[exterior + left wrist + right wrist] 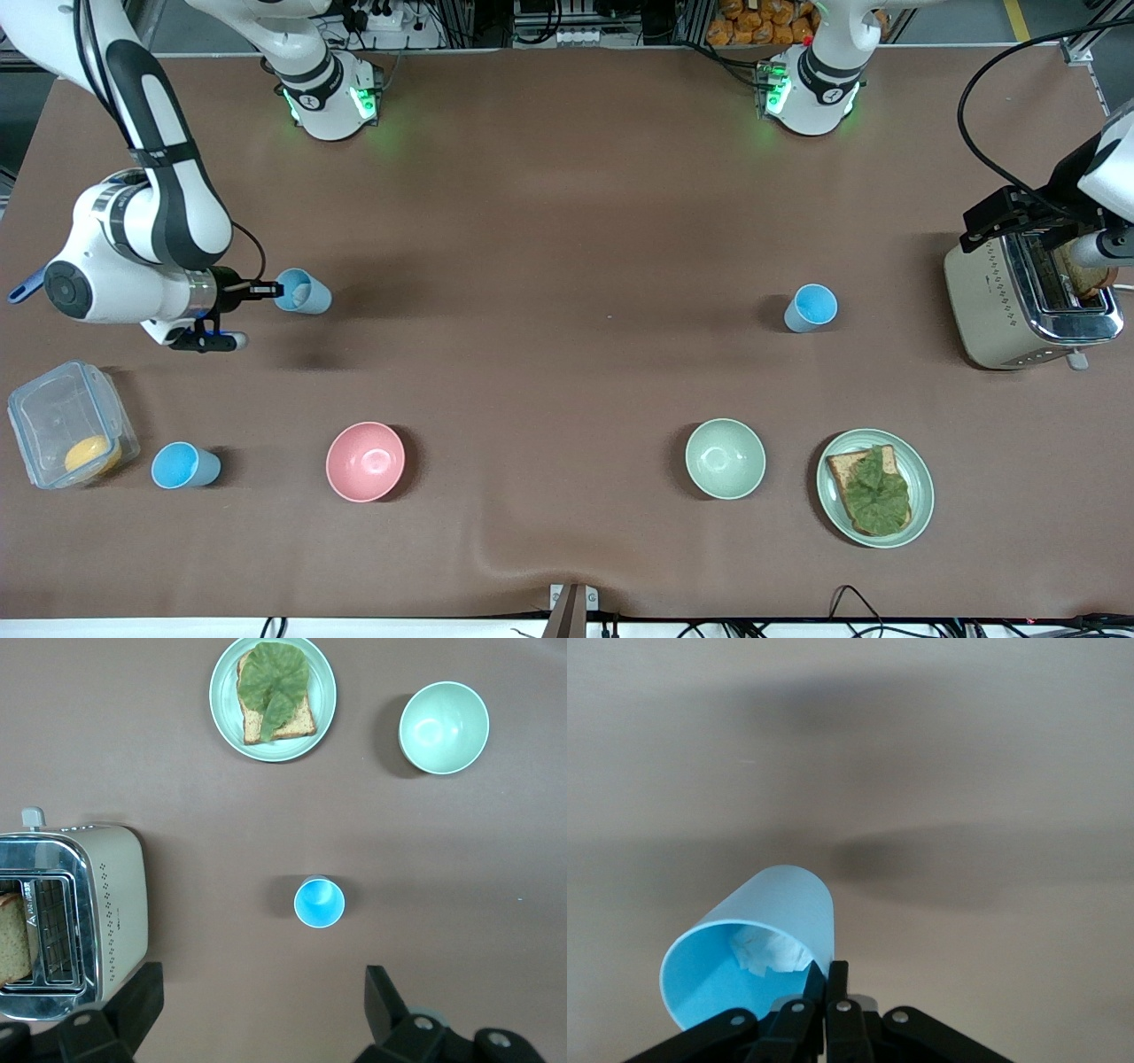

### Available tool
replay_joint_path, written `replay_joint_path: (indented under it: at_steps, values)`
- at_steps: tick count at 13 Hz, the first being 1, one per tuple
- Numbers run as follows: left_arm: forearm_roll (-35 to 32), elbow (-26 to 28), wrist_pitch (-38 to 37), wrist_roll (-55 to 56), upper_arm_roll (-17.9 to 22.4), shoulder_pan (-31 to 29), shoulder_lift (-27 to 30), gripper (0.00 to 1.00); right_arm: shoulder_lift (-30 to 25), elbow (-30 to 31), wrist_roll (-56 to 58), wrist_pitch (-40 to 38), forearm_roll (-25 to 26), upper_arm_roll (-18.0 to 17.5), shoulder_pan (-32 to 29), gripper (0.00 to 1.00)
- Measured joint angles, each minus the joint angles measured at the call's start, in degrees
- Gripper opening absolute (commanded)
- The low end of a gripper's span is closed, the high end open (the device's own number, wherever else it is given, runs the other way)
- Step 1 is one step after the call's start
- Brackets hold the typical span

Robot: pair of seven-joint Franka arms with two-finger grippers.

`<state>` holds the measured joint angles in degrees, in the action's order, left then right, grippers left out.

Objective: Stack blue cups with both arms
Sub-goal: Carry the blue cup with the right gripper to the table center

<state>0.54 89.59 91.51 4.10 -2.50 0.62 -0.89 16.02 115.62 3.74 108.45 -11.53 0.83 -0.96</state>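
Right wrist view: cup [757, 943] in right hand [830, 979].

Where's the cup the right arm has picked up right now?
The held cup is in the right end effector, lifted and tipped over the table at the right arm's end, farther up and a little left of the pink bowl in the front view.

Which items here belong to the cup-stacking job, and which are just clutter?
Job:
- blue cup held off the table in the right pincer, shut on its rim
- blue cup beside the toaster
- blue cup beside the container
- left pincer, open

Clutter:
- pink bowl
- pale green bowl
- plate of toast with lettuce
- toaster
- clear container
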Motion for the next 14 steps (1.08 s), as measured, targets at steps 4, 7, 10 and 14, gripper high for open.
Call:
replay_joint_path:
  at_steps: [4,7,10,14]
  values:
    - [0.00,-0.09,0.00,0.00,0.05,-0.05,-0.01,1.00,0.53,-6.84,-18.32,-1.32,-6.20,-0.52,14.35,0.00]
    - [0.00,-0.13,0.00,0.00,0.12,-0.16,-0.02,1.00,4.40,-13.44,-32.42,0.23,-7.40,-0.66,24.68,0.00]
    - [0.00,-0.16,0.00,0.00,0.09,-0.13,-0.03,1.00,11.20,-20.71,-44.16,5.51,-7.54,-0.68,33.41,0.00]
    - [0.00,-0.16,0.00,0.00,0.16,-0.27,-0.03,1.00,20.10,-28.50,-53.37,11.42,-7.53,-0.62,42.27,0.00]
